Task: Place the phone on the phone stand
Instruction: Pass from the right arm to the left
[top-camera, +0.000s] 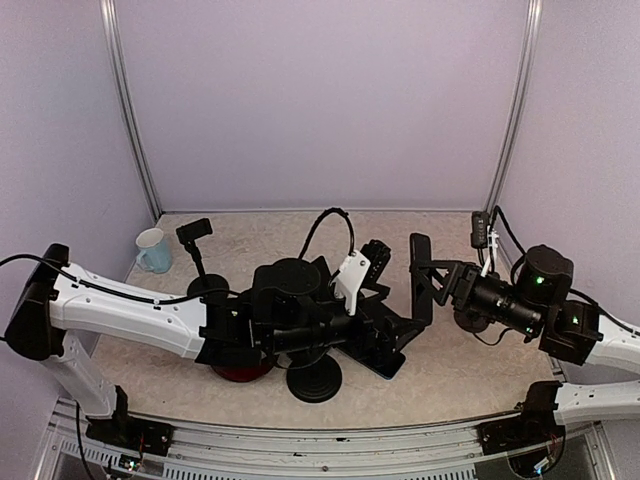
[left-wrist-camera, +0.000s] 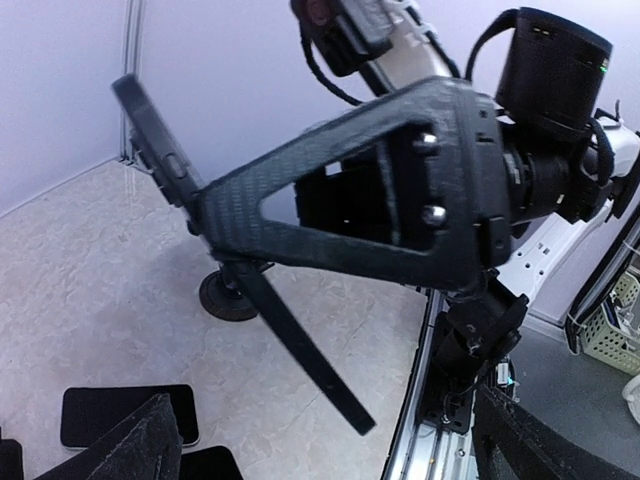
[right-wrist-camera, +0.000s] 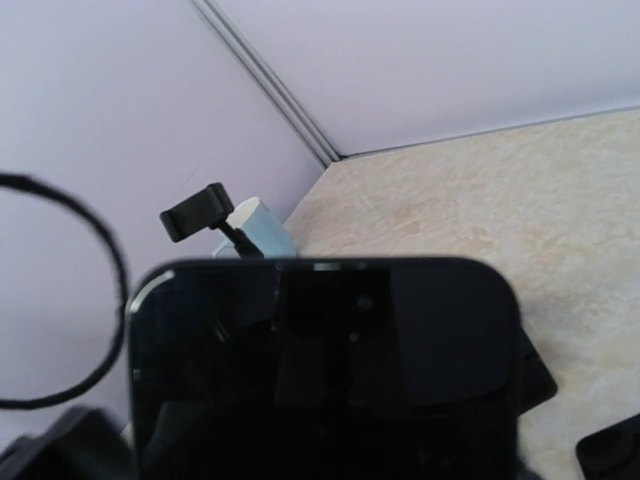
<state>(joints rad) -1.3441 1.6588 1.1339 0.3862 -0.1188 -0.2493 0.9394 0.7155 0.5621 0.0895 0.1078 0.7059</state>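
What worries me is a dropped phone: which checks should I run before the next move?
1. Phone clamped in right gripper: ok.
2. Left gripper open and empty: ok.
3. Phone stand upright, cradle free: ok.
4. Mug apart from the stand: ok, though close.
5. Straight path to the stand: likely not ok; the left arm lies between.
6. Grip firm enough for the carry: cannot tell.
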